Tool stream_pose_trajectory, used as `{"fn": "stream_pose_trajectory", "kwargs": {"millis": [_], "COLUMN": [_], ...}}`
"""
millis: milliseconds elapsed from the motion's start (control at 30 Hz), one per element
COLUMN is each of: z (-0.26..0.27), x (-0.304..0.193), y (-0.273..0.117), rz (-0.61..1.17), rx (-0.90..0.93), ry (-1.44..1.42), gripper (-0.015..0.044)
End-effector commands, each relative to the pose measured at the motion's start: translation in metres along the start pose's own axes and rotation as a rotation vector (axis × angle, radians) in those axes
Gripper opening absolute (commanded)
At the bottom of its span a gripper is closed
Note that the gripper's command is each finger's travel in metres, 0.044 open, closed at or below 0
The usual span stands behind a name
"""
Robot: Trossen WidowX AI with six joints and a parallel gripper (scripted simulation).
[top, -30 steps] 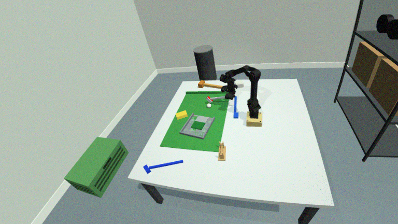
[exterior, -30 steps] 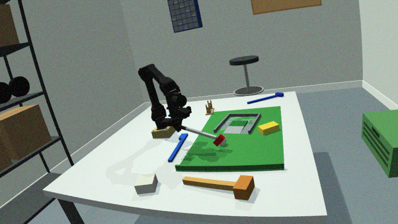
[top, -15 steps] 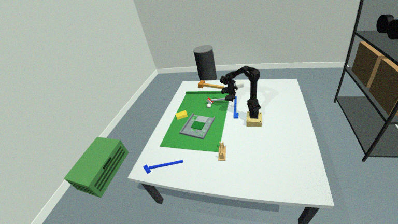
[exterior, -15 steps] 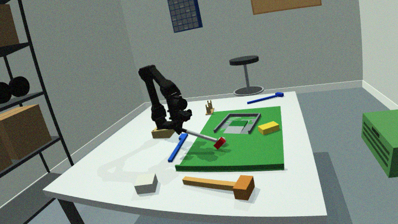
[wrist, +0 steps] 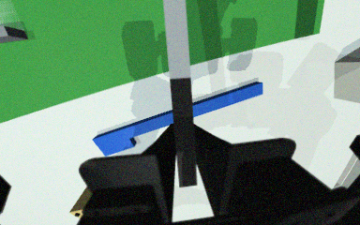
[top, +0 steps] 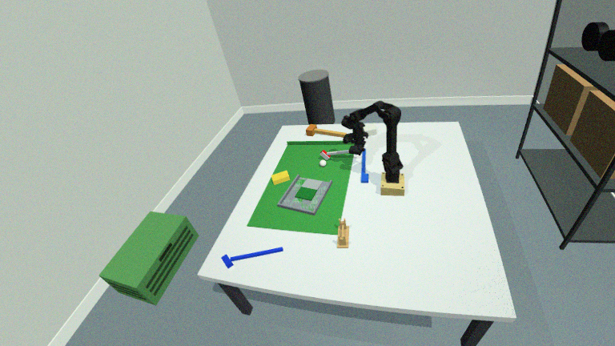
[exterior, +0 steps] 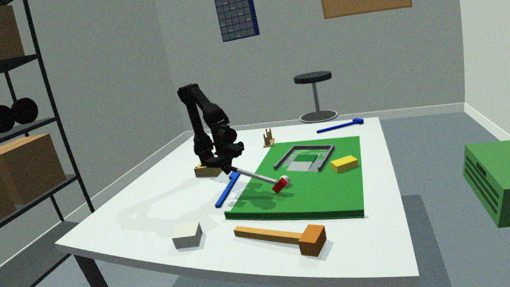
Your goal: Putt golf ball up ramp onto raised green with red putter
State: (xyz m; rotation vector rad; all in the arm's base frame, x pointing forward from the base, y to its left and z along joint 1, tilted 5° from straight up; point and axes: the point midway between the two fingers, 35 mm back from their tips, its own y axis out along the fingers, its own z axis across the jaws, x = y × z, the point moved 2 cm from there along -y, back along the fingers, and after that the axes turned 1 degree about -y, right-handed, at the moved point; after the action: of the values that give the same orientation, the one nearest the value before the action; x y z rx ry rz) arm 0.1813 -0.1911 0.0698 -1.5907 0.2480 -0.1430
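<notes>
The gripper (top: 357,150) (exterior: 228,169) (wrist: 187,157) is shut on the dark grip of the red putter (top: 324,154) (exterior: 279,185) (wrist: 184,100). Its grey shaft slopes down over the mat; the wrist view cuts off the head. The white golf ball (top: 322,162) (exterior: 286,179) is on the green mat (top: 267,215) (exterior: 323,197) (wrist: 56,70), between the putter head and the ramp. Head and ball look very close; contact cannot be told. The grey ramp (top: 311,183) (exterior: 299,166) leads to the raised green (top: 306,194) (exterior: 306,157), which has grey rails around it.
A blue stick (top: 363,165) (exterior: 226,191) (wrist: 225,99) lies below the gripper beside the mat. A yellow block (top: 280,177) (exterior: 344,163) is beside the ramp. An orange mallet (top: 311,130) (exterior: 312,240) and pale block (exterior: 186,236) lie beyond the mat's low wall. A wooden stand (top: 343,236) is by its opposite end.
</notes>
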Motion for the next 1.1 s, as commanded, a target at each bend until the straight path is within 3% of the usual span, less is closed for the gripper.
{"fn": "stream_pose_trajectory", "kwargs": {"millis": [0,400,767,1067], "z": [-0.016,-0.011,0.116,0.123], "x": [0.001,0.000,0.006,0.004], "y": [0.002,0.002,0.001,-0.004], "rz": [-0.001,0.002,-0.002,-0.002], "rx": [-0.007,-0.002,0.004,0.004], "ry": [-0.001,0.002,-0.002,-0.002], "gripper": [0.0000,0.0000,0.0000,0.0000]}}
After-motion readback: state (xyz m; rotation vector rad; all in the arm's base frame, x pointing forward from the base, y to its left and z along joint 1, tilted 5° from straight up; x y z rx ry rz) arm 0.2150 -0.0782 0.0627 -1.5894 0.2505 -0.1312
